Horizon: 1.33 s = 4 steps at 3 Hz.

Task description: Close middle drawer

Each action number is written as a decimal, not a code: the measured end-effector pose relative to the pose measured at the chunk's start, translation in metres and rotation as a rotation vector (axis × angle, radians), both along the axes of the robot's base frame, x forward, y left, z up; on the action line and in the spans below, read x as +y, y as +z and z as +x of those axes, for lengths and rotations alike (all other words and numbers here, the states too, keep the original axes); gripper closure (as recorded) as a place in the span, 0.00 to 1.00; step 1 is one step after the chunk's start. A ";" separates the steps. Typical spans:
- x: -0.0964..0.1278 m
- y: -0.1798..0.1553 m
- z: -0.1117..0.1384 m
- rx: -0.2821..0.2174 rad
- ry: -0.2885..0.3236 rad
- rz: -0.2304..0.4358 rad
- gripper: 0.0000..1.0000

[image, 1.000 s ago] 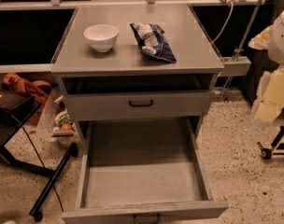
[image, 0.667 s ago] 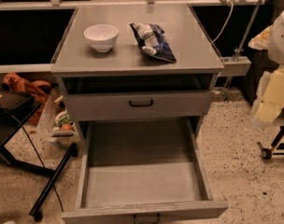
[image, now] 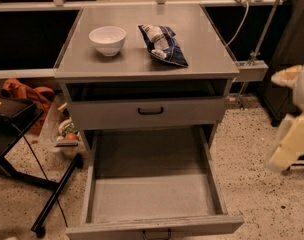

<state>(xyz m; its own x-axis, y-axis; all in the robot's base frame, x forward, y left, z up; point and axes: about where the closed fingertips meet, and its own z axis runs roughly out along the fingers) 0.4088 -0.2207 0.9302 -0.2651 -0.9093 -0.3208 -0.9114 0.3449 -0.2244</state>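
The middle drawer (image: 154,196) is pulled far out of the grey cabinet, toward the bottom of the view. Its long plain grey tray is empty. Its short flat front (image: 202,225) lies along the bottom edge, with the small black loop handle (image: 157,233) at its centre, partly cut off. My gripper (image: 288,145) shows as a blurred cream and white shape at the right edge, to the right of the drawer and apart from it, holding nothing that I can see.
The taller-fronted drawer (image: 150,112) above is pushed in. On the cabinet top (image: 142,64) stand a white bowl (image: 107,39) and a blue snack bag (image: 163,44). A black stand (image: 22,149) and clutter lie on the floor at the left. A cable hangs at the back right.
The blurred arm at the right edge has moved lower in the view. The drawers and the things on top have not moved.
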 end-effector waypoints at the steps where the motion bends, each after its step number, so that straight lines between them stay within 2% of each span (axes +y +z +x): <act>1: -0.001 -0.065 -0.025 0.034 -0.068 0.141 0.19; 2: 0.012 -0.137 -0.048 0.083 -0.130 0.280 0.42; 3: 0.015 -0.161 -0.063 0.122 -0.152 0.292 0.66; 4: 0.015 -0.161 -0.063 0.122 -0.152 0.292 0.89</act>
<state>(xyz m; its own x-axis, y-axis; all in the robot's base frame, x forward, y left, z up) 0.3459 -0.2057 0.7694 -0.4428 -0.7310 -0.5193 -0.8586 0.5125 0.0108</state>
